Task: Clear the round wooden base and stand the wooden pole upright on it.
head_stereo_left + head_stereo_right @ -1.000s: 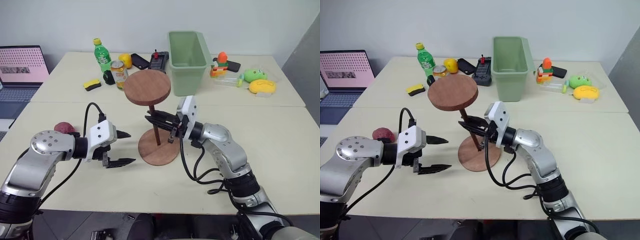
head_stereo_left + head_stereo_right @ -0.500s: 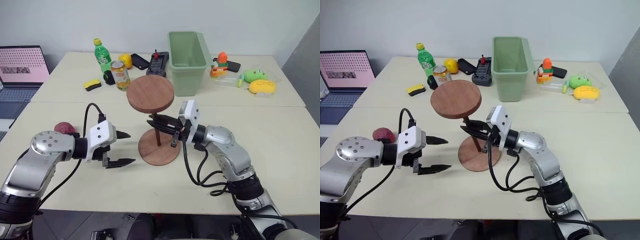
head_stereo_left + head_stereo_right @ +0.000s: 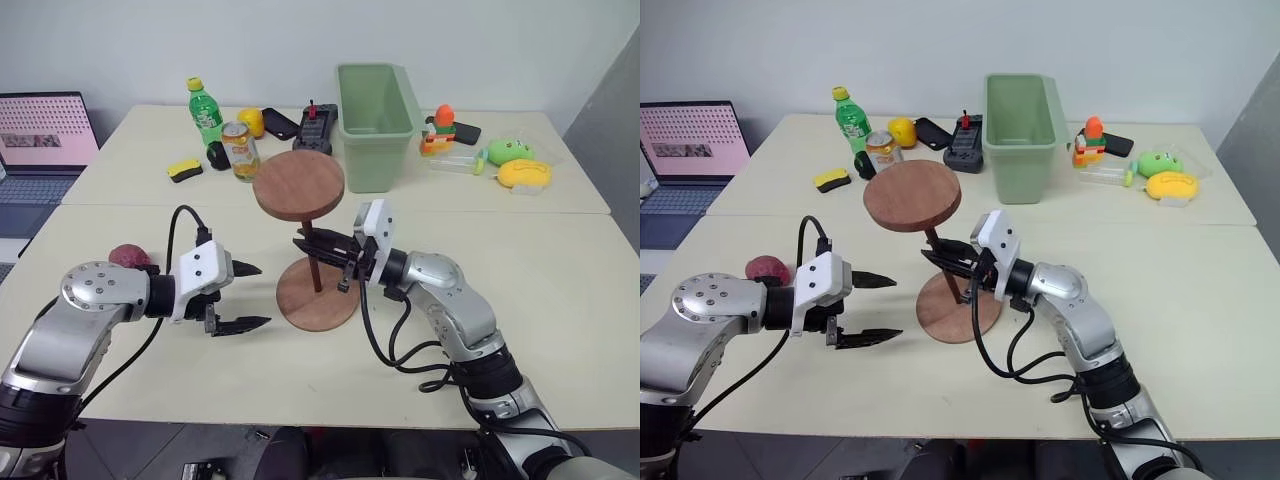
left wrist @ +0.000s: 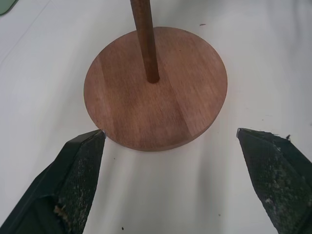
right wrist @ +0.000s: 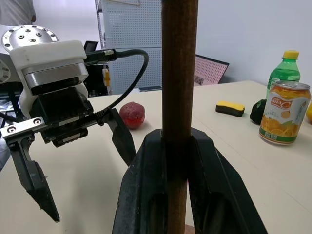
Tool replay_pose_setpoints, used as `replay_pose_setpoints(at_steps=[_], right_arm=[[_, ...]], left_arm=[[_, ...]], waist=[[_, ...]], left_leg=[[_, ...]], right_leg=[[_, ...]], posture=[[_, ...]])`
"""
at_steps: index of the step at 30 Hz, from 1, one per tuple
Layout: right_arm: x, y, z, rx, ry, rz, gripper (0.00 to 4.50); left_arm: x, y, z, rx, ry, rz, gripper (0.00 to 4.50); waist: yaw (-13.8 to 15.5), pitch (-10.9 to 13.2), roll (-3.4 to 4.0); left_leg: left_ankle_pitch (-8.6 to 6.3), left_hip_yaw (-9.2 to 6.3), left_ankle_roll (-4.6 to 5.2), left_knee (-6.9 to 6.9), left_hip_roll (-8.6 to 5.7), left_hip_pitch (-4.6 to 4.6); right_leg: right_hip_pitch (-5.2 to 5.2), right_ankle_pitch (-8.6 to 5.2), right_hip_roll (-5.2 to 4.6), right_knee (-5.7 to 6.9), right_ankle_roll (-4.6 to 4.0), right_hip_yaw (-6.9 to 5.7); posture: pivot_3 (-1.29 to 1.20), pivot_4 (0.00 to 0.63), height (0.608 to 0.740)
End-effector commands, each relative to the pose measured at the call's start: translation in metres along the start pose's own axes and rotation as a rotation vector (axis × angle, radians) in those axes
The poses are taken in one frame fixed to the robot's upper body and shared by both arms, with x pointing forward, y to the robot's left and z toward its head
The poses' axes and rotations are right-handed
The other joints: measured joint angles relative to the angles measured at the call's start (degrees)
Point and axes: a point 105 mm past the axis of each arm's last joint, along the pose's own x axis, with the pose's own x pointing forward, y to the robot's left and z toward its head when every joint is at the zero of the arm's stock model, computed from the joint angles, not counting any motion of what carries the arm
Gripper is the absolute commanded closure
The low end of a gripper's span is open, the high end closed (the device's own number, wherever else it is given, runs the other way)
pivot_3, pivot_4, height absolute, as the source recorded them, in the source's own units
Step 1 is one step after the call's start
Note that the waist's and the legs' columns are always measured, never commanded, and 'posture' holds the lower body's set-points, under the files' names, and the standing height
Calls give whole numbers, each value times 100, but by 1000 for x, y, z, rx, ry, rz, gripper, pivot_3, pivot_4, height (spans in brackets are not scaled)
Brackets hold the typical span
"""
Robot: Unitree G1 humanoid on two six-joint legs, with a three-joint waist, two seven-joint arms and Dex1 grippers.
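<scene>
Now the right gripper clamps the wooden pole, its foot on the round wooden base at picture centre; the left gripper gapes wide lower left. Next, I judge, it needs a gentle release.

The orange can seems to carry printing, too blurred to read.

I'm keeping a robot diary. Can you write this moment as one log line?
right hand: shut on wooden pole | wooden pole: upright, bottom end on round wooden base | left hand: open, beside base, holding nothing

Reddish-brown round wooden base, dark-brown wooden pole, pale green bin, black pincer fingers.
</scene>
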Motion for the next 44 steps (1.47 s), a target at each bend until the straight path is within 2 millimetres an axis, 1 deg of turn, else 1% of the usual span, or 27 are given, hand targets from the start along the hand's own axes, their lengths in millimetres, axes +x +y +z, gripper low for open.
replay_pose_setpoints(at_steps=[1, 4, 10, 12, 13, 14, 17, 18, 19, 21, 22, 24, 28, 30, 32, 36, 39, 42, 44], right_arm=[[-11, 1, -48, 65, 175, -17, 4283], [-14, 5, -49, 66, 184, 1, 4283], [-11, 9, -37, 50, 165, 7, 4283], [-10, 9, -33, 47, 160, 5, 3581], [-10, 9, -31, 50, 156, 7, 3512], [-10, 9, -29, 49, 153, 7, 3176], [-10, 8, -26, 47, 152, 7, 2705], [-12, 8, -25, 48, 157, 11, 2385], [-13, 8, -25, 48, 163, 15, 2278], [-19, 9, -27, 43, 187, 30, 1870], [-23, 8, -29, 33, 217, 27, 1527], [-33, 4, -31, 16, 253, 14, 1527], [-67, -14, -27, -27, 321, -37, 1527], [-91, -26, -18, -83, 350, -73, 1527], [-111, -31, -6, -120, 363, -80, 1527], [-147, -28, 22, -152, 373, -55, 1527], [-166, -27, 35, -174, 397, -67, 1527], [-180, -29, 42, -189, 416, -112, 1527], [-184, -27, 40, -184, 427, -123, 1527]], left_arm=[[-3, 3, 7, 33, -20, 11, 0], [-3, 3, 6, 32, -20, 14, 0], [-3, 3, 5, 36, -21, 15, 0], [-2, 2, 5, 42, -20, 11, 0], [-2, 2, 5, 44, -21, 9, 0], [-1, 1, 6, 47, -22, 7, 0], [-1, 0, 6, 52, -23, 5, 0], [0, -1, 6, 51, -25, 4, 0], [0, -1, 6, 50, -27, 4, 0], [0, -1, 8, 43, -48, 23, 0], [1, 1, 9, 39, -58, 36, 0], [0, 6, 6, 2, -42, 74, 0], [-4, 13, 2, -12, -19, 138, 0], [-10, 16, -2, -21, -1, 166, 0], [-16, 18, -6, -26, 16, 185, 0], [-28, 21, -11, -36, 35, 211, 0], [-36, 26, -19, -40, 59, 236, 0], [-38, 28, -22, -45, 57, 248, 0], [-38, 31, -21, -32, 45, 261, 0]], waist=[[0, -4, -1], [0, -10, -2], [7, -18, -2], [7, -18, -2], [7, -19, -5], [14, -16, -3], [5, -8, 1], [4, -8, 1], [3, -8, 2], [3, -7, 2], [8, -8, 1], [19, -7, -1], [27, -7, -1], [23, -4, -1], [22, -3, 0], [24, 0, 2], [25, 1, 0], [26, 1, 0], [27, 1, -1]], left_leg=[[0, -1, 0, 0, 0, 2], [0, -1, 0, 0, 0, 8], [0, -2, 0, 0, -1, 11], [0, -2, 1, 0, -1, 10], [0, -2, 1, -1, -1, 10], [0, -2, 1, -1, 0, 10], [0, 2, 0, 0, -2, -6], [0, 3, 0, -1, -2, -9], [0, 3, 1, -1, 0, -8], [0, 1, 1, -3, 2, -8], [0, 0, 1, -3, 2, -9], [0, 0, 1, -2, -1, -9], [-1, -2, 1, -1, -6, -11], [-1, 0, 1, -1, -6, -12], [-1, 0, 1, -1, -4, -13], [-1, -1, 2, -6, 2, -12], [-1, -1, 2, -7, 4, -12], [-1, 0, 2, -7, 4, -9], [-1, 0, 2, -7, 3, -9]], right_leg=[[2, 0, 0, 0, 0, 0], [9, 0, 0, 0, 0, -1], [13, 0, 0, -2, 0, -1], [12, 0, 0, -2, 0, -1], [12, 0, 0, -3, 0, -1], [12, 0, 0, -3, 0, -2], [-5, 0, 0, -1, 0, 2], [-8, 0, 0, -2, 0, 3], [-7, 0, 0, -3, 0, 3], [-7, 0, 0, -3, 0, 1], [-7, 0, 0, -4, 0, 1], [-5, 0, 0, -4, 0, 0], [-3, 0, -1, -6, 1, -1], [-4, 0, -1, -7, 1, 0], [-4, 0, -1, -7, 1, 0], [-4, 0, -4, -11, 0, 0], [-3, 0, -5, -11, 0, 0], [1, 0, -5, -11, 0, 0], [2, 0, -5, -11, 0, 0]], posture=[[0, 150, 740], [0, 150, 740], [0, 150, 740], [0, 150, 740], [0, 150, 740], [0, 150, 740], [0, 150, 740], [0, 150, 740], [0, 150, 740], [0, 150, 740], [0, 150, 740], [0, 150, 740], [0, 150, 740], [0, 150, 740], [0, 150, 740], [0, 150, 740], [0, 150, 740], [0, 150, 740], [0, 150, 740]])
